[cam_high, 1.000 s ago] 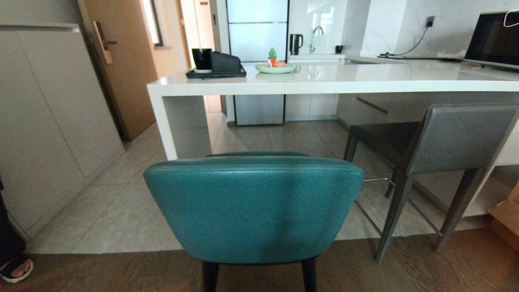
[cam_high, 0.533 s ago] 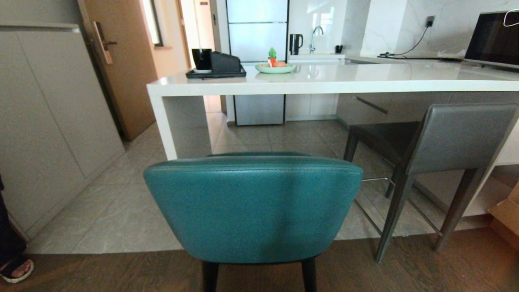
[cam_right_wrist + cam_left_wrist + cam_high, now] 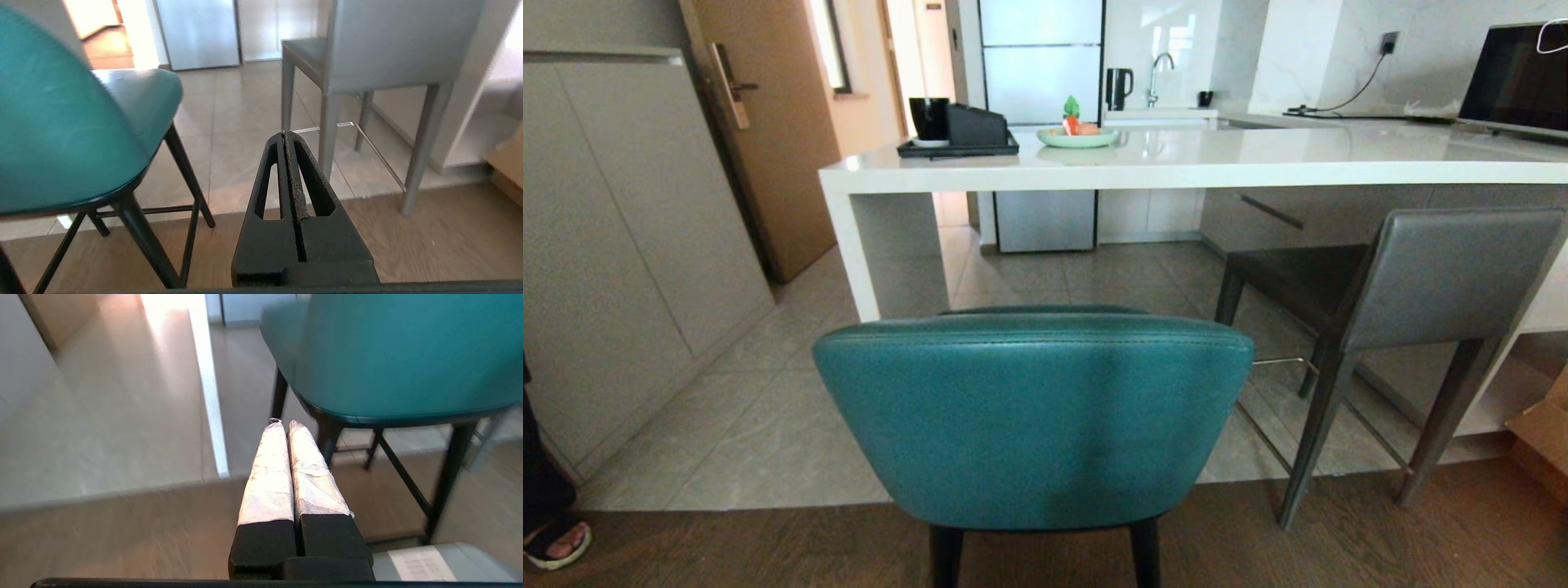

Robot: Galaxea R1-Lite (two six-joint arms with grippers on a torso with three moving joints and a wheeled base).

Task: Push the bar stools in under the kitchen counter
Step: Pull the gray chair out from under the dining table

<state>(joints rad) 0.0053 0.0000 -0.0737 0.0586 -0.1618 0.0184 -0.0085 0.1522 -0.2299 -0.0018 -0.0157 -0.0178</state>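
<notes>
The teal bar stool (image 3: 1033, 416) stands right in front of me, its curved back toward me, short of the white kitchen counter (image 3: 1192, 167). The grey bar stool (image 3: 1421, 278) stands to the right, its seat partly under the counter top. Neither arm shows in the head view. My left gripper (image 3: 284, 423) hangs low, shut and empty, left of the teal stool (image 3: 392, 355) and short of its black legs. My right gripper (image 3: 284, 132) is shut and empty, low between the teal stool (image 3: 69, 134) and the grey stool (image 3: 388, 45).
The counter's white side panel (image 3: 845, 245) stands left of the teal stool. A black tray (image 3: 957, 147), a green plate (image 3: 1076, 137) and a flat screen sit on the counter. A person's sandalled foot (image 3: 556, 543) is at the far left. A cardboard box (image 3: 1543, 445) is at the right.
</notes>
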